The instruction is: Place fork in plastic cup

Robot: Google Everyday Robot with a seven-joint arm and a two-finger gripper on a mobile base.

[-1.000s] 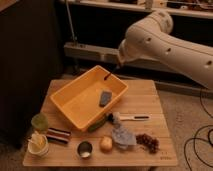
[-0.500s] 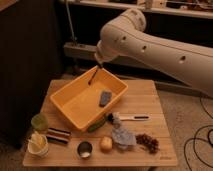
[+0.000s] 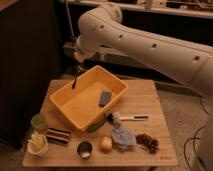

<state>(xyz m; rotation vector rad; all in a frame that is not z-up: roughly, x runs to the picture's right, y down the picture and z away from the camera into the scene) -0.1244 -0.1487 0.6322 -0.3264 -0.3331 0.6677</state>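
We are finding the fork (image 3: 75, 80) off the table, hanging at the gripper (image 3: 79, 61) above the far-left rim of the yellow bin (image 3: 112, 78). Its long axis is running close to vertical, with the lower end tilted slightly to the left. The upper end is meeting the gripper and the lower end is pointing down toward the bin's left corner. The fingers are closing on the fork's upper end; nothing else is supporting it.

The plastic cup (image 3: 39, 121) is standing upright at the near-left part of the wooden table (image 3: 150, 100), just outside the bin's near-left wall. From the fork it is lying nearer and to the left, and well below. We are judging that the coming move turns on this offset: the fork is already hanging roughly in line with the cup's upright axis. What is remaining is travel toward the near left and then down into the mouth. We are seeing nothing inside the cup.

The bin is holding one grey sponge (image 3: 105, 98). A white cup (image 3: 37, 145) with yellowish contents is standing just nearer than the plastic cup, and a small metal cup (image 3: 85, 149) is sitting on the near edge, to the right of both. We are flagging the white cup as the likeliest wrong target.
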